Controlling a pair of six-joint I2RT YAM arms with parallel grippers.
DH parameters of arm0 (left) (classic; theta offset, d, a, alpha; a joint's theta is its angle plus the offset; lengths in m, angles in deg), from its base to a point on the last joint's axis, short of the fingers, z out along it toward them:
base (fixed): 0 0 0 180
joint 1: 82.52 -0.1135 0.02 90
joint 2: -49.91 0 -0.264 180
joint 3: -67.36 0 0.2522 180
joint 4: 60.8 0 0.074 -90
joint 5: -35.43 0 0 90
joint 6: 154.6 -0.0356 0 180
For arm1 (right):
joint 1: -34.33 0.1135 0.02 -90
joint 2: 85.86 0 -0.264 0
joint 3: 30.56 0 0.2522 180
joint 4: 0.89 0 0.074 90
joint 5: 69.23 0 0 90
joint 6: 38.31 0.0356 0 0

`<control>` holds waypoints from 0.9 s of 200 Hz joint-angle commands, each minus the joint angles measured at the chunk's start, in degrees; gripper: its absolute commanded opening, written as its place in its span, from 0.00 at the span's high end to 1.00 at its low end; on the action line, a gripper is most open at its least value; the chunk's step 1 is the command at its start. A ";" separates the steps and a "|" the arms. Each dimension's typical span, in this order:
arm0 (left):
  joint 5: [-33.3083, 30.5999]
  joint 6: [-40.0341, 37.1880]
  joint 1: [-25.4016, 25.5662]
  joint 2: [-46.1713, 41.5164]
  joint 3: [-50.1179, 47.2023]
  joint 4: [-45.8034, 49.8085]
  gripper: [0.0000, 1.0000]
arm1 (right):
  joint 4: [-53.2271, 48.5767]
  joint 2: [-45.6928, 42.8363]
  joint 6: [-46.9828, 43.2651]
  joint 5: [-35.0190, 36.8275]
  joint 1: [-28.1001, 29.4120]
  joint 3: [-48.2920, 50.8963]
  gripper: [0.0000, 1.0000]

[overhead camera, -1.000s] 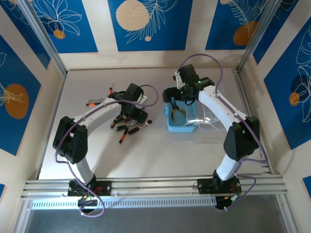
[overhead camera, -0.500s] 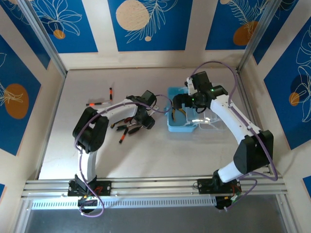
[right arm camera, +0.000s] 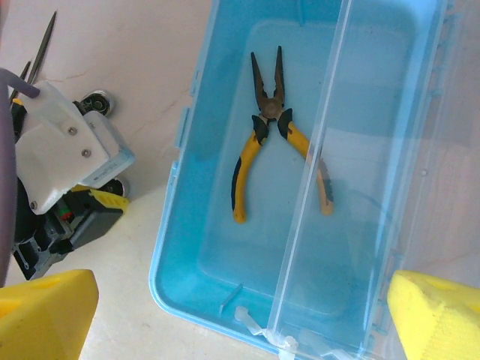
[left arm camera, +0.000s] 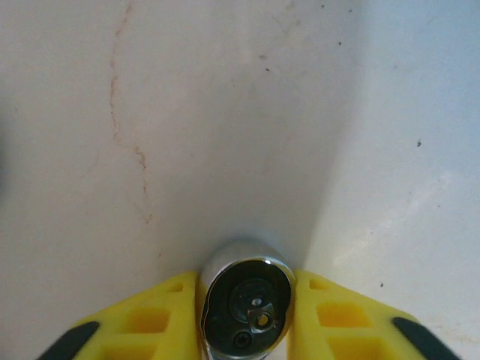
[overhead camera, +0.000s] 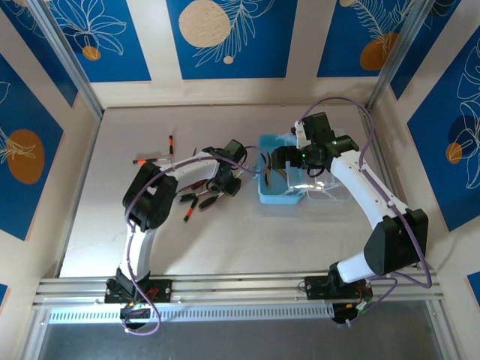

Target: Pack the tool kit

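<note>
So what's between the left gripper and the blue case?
Bare table, in the right wrist view. The left gripper, closed around the ratchet wrench, sits just left of the case, not touching it.

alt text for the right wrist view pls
Yellow-handled pliers lie in an open light-blue case, its clear lid raised on the right. The right gripper hangs above with jaws wide apart.

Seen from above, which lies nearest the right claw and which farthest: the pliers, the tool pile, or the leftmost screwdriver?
From the right gripper:
1. Pliers: right under it, inside the case.
2. Tool pile: well to its left.
3. Leftmost screwdriver: farthest left.
</note>
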 commanded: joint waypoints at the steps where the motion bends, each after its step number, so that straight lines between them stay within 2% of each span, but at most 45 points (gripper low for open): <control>1: -1.60 1.21 0.24 3.26 0.09 1.13 0.82 | -0.34 -1.79 -0.55 -1.72 -0.62 0.96 0.01; 33: -1.10 1.92 -0.22 2.59 0.19 1.60 1.00 | -0.32 -2.61 -0.68 -1.91 -1.34 1.60 0.01; 71: 1.60 2.67 -0.92 -1.07 1.28 3.13 1.00 | -0.59 -3.62 -0.92 -2.18 -1.75 1.95 0.01; 123: 11.00 5.54 -4.89 -10.58 1.96 2.72 1.00 | 0.07 -5.27 -0.98 -4.66 -2.12 2.38 0.01; 155: 17.38 9.54 -7.11 -15.88 1.11 -1.01 1.00 | 3.07 -7.02 -1.18 -10.65 -2.29 4.05 0.01; 180: 25.39 18.69 -9.48 -19.91 -1.69 -10.36 1.00 | 8.26 -8.77 -0.04 -17.74 -1.28 6.52 0.00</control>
